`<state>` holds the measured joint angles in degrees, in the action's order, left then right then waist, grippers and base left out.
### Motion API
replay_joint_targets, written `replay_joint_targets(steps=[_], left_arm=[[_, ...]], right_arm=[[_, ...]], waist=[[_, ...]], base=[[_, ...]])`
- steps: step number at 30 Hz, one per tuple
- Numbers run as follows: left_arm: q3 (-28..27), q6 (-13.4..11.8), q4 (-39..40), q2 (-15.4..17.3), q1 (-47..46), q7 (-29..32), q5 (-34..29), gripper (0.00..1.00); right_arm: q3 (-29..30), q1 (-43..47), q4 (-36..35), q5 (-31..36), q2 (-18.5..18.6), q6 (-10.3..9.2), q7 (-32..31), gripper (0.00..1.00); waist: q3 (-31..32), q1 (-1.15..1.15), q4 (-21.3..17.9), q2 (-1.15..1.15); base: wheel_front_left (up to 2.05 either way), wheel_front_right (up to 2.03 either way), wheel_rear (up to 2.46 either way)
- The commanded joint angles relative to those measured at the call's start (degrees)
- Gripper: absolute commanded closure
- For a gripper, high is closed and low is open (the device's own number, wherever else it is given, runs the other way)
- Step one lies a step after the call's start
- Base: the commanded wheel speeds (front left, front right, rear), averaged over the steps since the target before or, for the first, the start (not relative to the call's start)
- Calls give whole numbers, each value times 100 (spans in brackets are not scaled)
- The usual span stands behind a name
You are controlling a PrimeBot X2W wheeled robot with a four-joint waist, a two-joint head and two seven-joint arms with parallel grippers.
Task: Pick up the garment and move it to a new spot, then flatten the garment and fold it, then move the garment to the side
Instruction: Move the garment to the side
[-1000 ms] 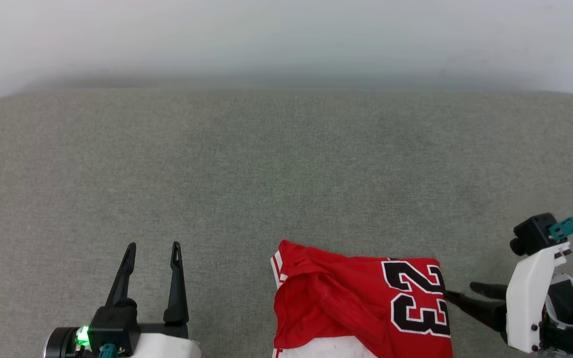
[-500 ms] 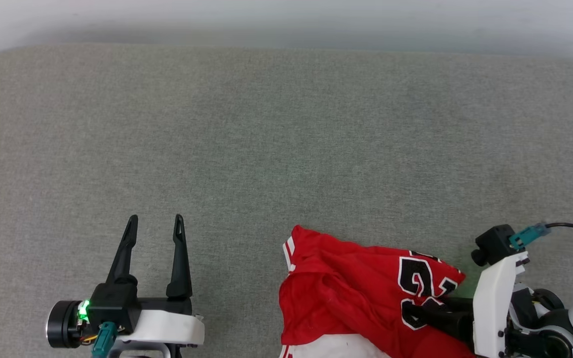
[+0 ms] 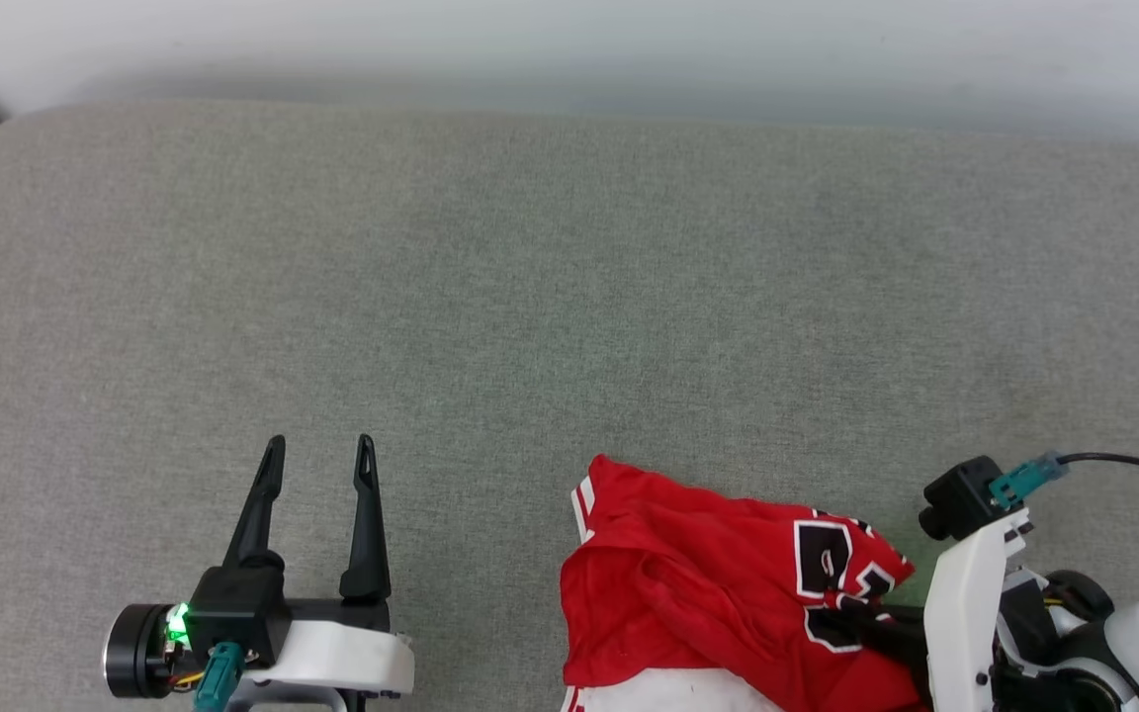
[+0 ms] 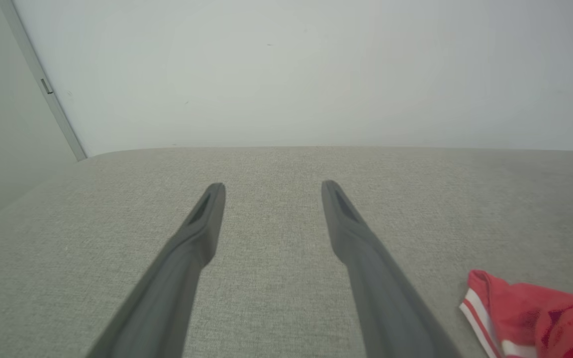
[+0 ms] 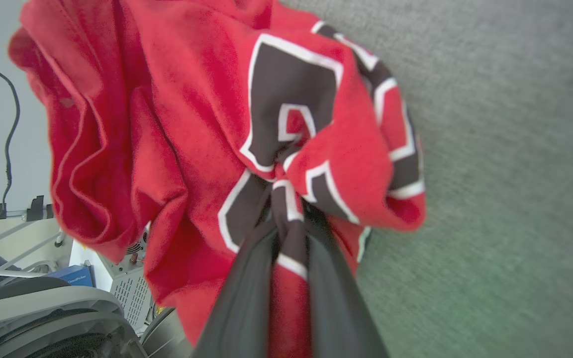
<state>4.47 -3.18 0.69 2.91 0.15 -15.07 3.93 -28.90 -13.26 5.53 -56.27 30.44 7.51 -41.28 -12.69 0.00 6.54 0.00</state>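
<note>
One wide grey cushion (image 3: 569, 297) carries one crumpled red shirt (image 3: 688, 593) at its near edge, right of centre. Of two claws, the right claw (image 5: 284, 214) pinches a fold of the shirt's black number, and the left claw (image 3: 320, 445) gapes wide, empty.

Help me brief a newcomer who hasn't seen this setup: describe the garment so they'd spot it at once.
Start from the wide grey-green padded surface and look along its near edge, right of the middle. There lies the crumpled garment, pinched by the right claw. It is the one bright red cloth against the grey, with white striped trim and black, white-outlined numerals.
</note>
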Motion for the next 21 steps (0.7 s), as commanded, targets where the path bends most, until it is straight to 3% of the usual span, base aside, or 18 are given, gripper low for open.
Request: replay_joint_targets(steps=[1, 8, 15, 21], left_arm=[[0, -4, -12, -5, 65, -12, 9, 0], [-49, -33, -8, -4, 310, -12, 24, 0], [-116, -53, 67, -5, 503, -12, 55, 0], [-165, 34, 154, -3, 278, -12, -76, 0]], right_arm=[[-45, -113, -36, -10, 57, -5, 53, 100], [-321, -579, -437, 106, 483, -5, 390, 100], [-541, -1104, -882, 322, 1055, -5, 460, 100], [-314, -1442, -690, 408, 1410, -5, 692, 100]], waist=[[98, 0, -30, 0], [497, 0, -309, 0], [554, 0, -1012, 0], [185, 0, -1669, 0]], base=[[0, 0, 0], [0, 0, 0], [0, 0, 0], [0, 0, 0]])
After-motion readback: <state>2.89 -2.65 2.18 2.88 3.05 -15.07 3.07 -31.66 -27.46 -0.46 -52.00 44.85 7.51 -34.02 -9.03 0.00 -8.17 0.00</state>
